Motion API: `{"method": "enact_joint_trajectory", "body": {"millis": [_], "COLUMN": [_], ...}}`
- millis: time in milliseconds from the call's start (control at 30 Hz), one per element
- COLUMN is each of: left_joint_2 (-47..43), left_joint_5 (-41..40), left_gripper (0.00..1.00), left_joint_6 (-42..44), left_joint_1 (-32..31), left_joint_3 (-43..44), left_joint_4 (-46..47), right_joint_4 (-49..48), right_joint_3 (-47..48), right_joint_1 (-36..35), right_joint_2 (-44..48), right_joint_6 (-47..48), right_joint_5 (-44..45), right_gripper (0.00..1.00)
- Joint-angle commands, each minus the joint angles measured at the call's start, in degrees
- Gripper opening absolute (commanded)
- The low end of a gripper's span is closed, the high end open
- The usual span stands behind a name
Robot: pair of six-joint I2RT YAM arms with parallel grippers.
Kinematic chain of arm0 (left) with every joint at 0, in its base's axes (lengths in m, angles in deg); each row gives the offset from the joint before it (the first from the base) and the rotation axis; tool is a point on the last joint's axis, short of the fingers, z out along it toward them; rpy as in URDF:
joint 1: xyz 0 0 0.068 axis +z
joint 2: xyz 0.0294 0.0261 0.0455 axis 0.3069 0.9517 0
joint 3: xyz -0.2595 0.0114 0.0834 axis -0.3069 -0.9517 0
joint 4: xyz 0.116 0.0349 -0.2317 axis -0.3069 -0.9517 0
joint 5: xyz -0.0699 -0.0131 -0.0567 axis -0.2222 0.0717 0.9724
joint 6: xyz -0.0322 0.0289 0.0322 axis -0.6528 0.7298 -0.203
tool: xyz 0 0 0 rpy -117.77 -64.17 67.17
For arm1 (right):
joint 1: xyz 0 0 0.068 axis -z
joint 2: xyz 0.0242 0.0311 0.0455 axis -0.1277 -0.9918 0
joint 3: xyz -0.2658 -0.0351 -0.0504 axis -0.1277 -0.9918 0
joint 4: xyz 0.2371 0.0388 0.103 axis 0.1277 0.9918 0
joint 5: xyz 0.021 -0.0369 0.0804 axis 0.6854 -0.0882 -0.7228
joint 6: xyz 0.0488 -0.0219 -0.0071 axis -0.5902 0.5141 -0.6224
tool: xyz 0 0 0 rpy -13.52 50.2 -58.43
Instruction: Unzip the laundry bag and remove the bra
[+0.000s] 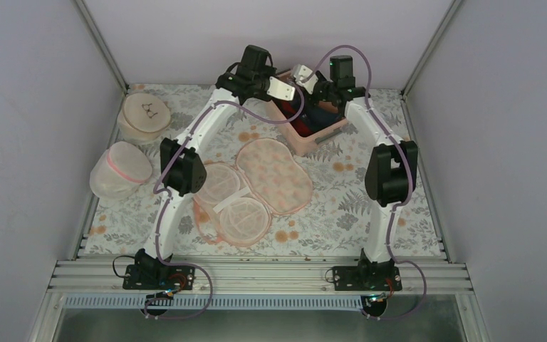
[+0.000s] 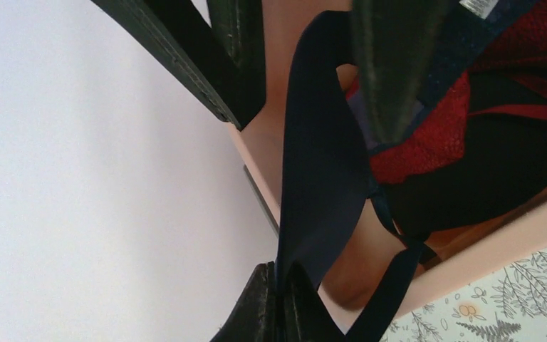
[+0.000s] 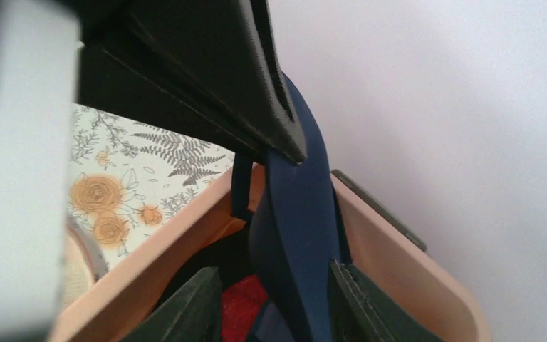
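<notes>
The laundry bag [image 1: 274,174] lies unzipped and spread open mid-table, its pale mesh cups [image 1: 235,206] facing up and bare. Both grippers are at the back, over the pink bin [image 1: 324,135]. My left gripper [image 1: 285,91] is shut on a band of the dark navy bra [image 2: 324,185], with the fabric pinched between its fingertips [image 2: 285,274]. The bra hangs from it down into the bin. My right gripper [image 3: 274,281] is open and straddles the hanging bra [image 3: 299,235]. The fabric rests against its right finger [image 3: 367,306]. Its fingers also show in the left wrist view [image 2: 388,71].
The pink bin [image 3: 399,249] holds red garments [image 2: 427,135] and dark cloth. A white mesh dome bag [image 1: 121,171] and a round beige bag [image 1: 144,114] sit at the far left. Walls stand close behind the bin and along both sides.
</notes>
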Motion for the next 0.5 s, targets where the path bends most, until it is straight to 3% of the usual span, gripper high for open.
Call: {"method": "enact_joint_trajectory", "body": {"millis": [0,67,133,267,400,467], "left_joint_2": [-3.06,-3.32,-3.62,-4.11,-4.25,-4.36], "left_joint_5": [2.08,2.74,3.59,4.77,5.54,5.58], "left_gripper": [0.02,0.02,0.02,0.02,0.02,0.03], "left_joint_6": [-0.96,-1.47,-2.29,-3.37,-4.35,-4.90], "left_joint_1": [-0.50,-0.50,-0.50,-0.50,-0.09,0.11], "left_joint_3": [-0.38,-0.38,-0.46,-0.50,-0.55,-0.55], "left_joint_4": [-0.71,-1.25,-1.43,-1.15,-1.30,-1.34], "right_joint_4": [-3.14,-3.73,-3.42,-4.03,-3.28,-2.54], "right_joint_3": [1.17,0.84,0.64,-0.86,-1.03,-0.83], "right_joint_1": [-0.40,-0.52,-0.56,-1.32,-1.28,-1.11], "right_joint_2": [-2.64,-2.80,-2.73,-1.90,-2.23,-2.36], "right_joint_6": [-0.93,-2.07,-2.32,-1.64,-1.31,-2.19], "right_joint_5": [4.53,4.77,3.82,3.76,3.47,2.28], "right_gripper": [0.36,0.24,0.18,0.16,0.04,0.03]}}
